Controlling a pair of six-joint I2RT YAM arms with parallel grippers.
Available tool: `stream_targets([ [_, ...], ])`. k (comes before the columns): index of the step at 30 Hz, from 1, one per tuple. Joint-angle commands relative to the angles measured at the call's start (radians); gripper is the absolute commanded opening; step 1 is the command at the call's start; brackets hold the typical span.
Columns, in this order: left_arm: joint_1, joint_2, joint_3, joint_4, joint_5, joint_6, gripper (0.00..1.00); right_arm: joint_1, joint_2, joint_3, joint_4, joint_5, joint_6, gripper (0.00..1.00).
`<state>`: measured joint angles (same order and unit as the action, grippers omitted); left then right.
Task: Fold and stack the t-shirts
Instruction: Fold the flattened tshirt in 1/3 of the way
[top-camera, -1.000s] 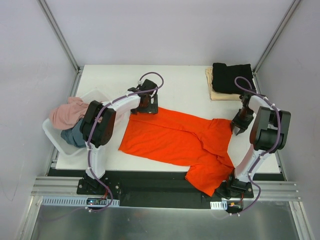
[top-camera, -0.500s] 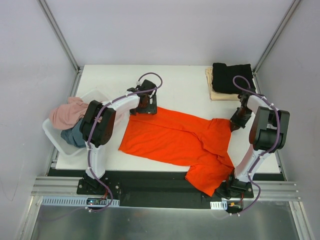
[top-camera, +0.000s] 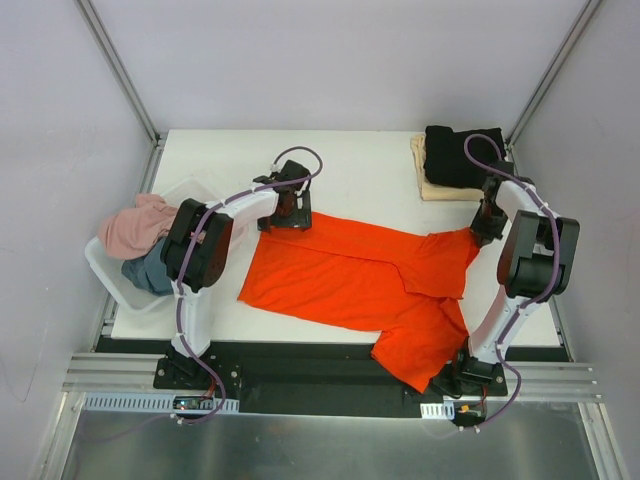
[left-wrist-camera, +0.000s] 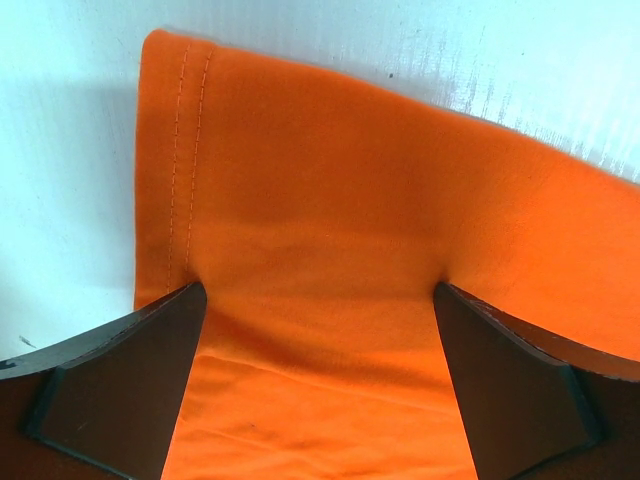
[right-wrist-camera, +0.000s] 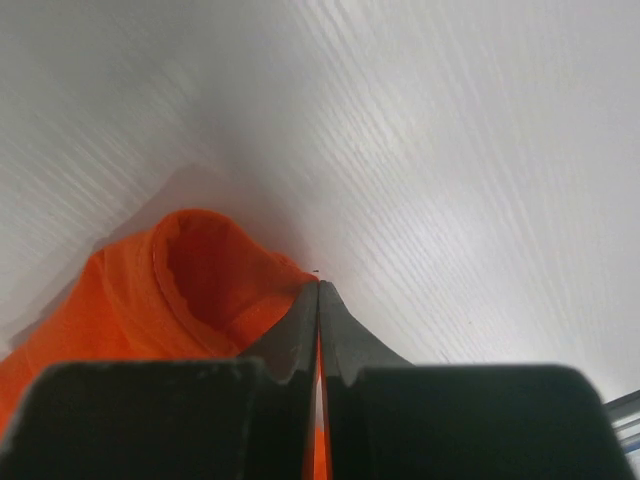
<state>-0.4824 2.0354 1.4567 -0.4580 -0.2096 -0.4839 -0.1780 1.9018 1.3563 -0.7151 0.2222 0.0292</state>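
My right claw (right-wrist-camera: 318, 298) pinches the orange t-shirt (top-camera: 345, 275) at its right edge. My left claw (left-wrist-camera: 320, 305), spread wide, straddles its far-left corner.

1 overhead view looks down; 2 wrist views (very close) share the orange t-shirt (left-wrist-camera: 330, 250).

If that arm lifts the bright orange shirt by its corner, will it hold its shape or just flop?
Probably flop: the bright orange-red cloth t-shirt bunches into a soft fold where the right end effector pinches it, and its lower part droops over the near edge of the white table. It looks thin, so likely light for its size.
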Motion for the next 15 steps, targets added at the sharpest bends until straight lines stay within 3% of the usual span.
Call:
stream_targets([
  [1, 0.013, 0.023, 0.004, -0.018, -0.007, -0.012, 0.99, 0.008, 0.023, 0.072, 0.032, 0.065, -0.109, 0.01],
  [8, 0.021, 0.045, 0.022, -0.018, -0.002, -0.005, 0.99, 0.015, 0.117, 0.190, 0.009, 0.095, -0.279, 0.04],
  [10, 0.021, 0.045, 0.028, -0.016, -0.004, -0.004, 0.99, 0.015, 0.138, 0.223, -0.021, 0.163, -0.279, 0.15],
  [13, 0.022, 0.046, 0.034, -0.018, -0.008, 0.001, 0.99, 0.015, 0.123, 0.268, -0.075, 0.250, -0.246, 0.51],
  [15, 0.022, 0.045, 0.037, -0.016, -0.008, 0.002, 0.99, 0.017, 0.056, 0.254, -0.118, 0.246, -0.166, 0.58],
])
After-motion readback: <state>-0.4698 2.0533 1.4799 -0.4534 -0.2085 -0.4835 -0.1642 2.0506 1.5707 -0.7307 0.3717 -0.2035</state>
